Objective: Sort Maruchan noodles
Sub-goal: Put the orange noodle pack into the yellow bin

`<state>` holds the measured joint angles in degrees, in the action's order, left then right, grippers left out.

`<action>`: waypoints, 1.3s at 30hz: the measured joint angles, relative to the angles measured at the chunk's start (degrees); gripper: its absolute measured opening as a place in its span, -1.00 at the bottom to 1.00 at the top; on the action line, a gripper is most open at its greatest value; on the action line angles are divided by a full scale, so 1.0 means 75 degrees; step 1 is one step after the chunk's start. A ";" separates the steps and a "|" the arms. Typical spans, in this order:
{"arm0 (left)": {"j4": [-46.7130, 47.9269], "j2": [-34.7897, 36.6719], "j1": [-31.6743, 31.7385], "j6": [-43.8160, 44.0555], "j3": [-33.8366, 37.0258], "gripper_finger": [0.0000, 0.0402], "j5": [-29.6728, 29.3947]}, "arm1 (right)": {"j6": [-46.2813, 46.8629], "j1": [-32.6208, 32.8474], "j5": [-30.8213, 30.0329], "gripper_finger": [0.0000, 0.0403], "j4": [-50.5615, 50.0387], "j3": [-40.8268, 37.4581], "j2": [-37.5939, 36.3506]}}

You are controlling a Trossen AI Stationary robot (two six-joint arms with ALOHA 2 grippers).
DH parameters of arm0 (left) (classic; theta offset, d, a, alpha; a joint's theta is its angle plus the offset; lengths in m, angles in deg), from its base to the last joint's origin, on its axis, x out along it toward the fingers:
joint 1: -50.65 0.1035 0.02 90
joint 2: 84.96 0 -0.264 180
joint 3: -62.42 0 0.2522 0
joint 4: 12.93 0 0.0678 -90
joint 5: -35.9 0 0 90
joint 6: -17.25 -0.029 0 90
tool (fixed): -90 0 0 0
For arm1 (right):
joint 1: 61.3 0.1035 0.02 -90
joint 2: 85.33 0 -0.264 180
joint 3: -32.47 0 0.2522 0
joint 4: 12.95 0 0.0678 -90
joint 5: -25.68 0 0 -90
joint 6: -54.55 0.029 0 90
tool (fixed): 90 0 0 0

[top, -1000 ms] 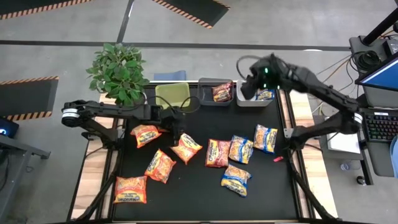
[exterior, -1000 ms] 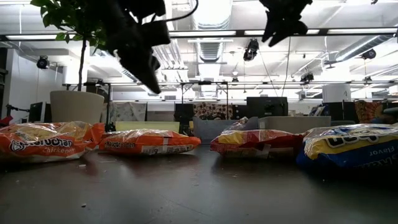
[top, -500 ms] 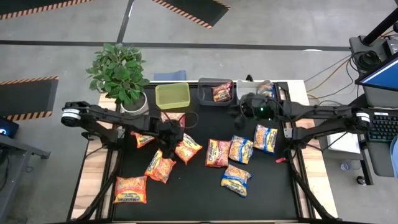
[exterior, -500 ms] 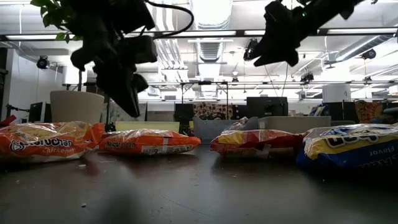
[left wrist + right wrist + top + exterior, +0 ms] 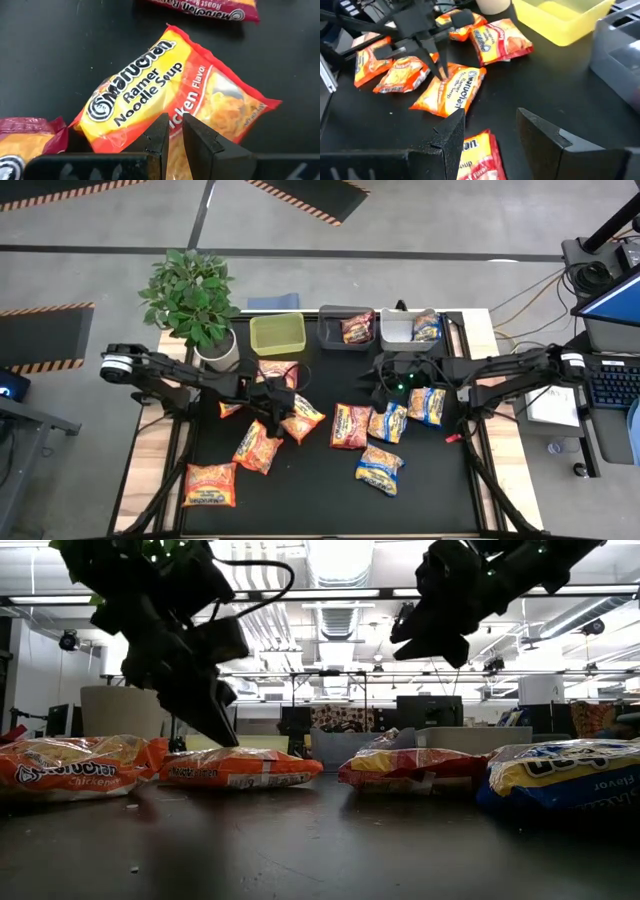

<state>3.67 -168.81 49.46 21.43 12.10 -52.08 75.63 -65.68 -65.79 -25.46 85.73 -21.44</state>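
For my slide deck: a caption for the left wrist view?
Left gripper, fingers nearly shut, above an orange chicken-flavor Maruchan packet.

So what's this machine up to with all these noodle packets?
It is sorting ramen packets into bins. The left gripper, nearly closed, hangs just above an orange packet. The right gripper, open and empty, hovers over bare mat near the blue-and-yellow packets. The dark bin and grey bin each hold a packet; the green bin is empty.

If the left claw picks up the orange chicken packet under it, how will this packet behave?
The orange chicken packet probably feels light. Its glossy wrapper looks slippery and its thin crimped edges floppy. The left claw, nearly shut above it, may crush the likely brittle noodles.
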 joint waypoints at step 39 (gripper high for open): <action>0.0541 0.0069 0.0545 -0.2402 -0.0345 -0.82 -0.0251 | 0.3008 -0.0439 0.0047 -0.05 0.2006 0.0951 0.3608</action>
<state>7.72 -168.29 53.55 3.41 9.51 -53.96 98.19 -68.97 -65.44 -10.42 92.87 5.62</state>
